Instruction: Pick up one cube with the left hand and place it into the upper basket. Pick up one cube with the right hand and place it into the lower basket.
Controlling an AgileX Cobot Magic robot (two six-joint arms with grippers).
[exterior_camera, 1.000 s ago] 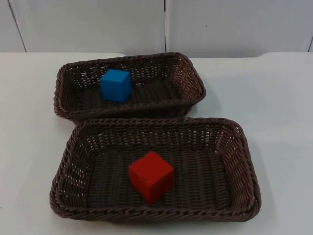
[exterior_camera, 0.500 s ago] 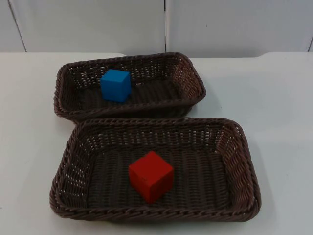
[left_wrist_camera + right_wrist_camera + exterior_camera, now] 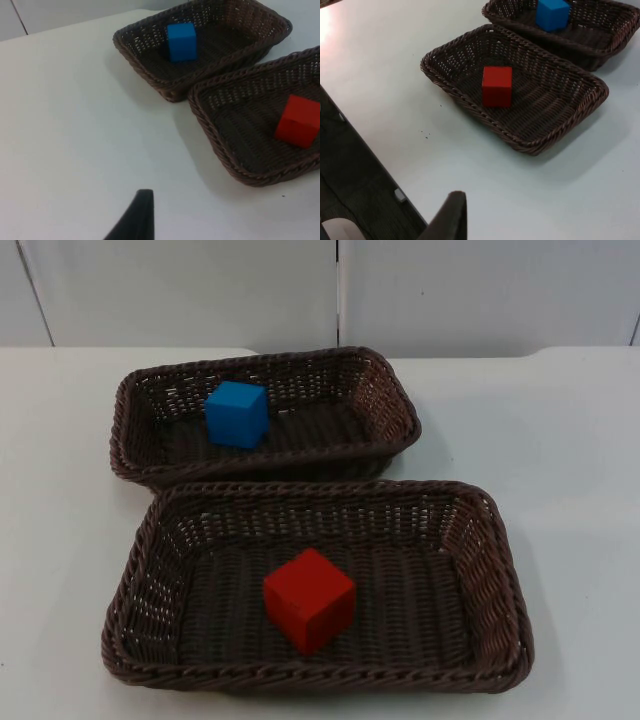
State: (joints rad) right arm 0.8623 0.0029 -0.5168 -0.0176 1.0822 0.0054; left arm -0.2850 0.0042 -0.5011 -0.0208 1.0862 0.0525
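With the blue cube [image 3: 238,414] in the far basket [image 3: 395,405] and the red cube [image 3: 309,599] in the near basket [image 3: 495,570], I judge both placements done and would keep my left gripper [image 3: 136,220] and right gripper [image 3: 451,216] back over the worktop [image 3: 560,450], though I cannot tell how wide either is.

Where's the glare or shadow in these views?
Top view: even light, the brown wicker lower basket throws a soft shadow rightward on the white table. Right wrist view: bright glare patch on the table. Left wrist view: faint shadow beside the brown wicker upper basket.
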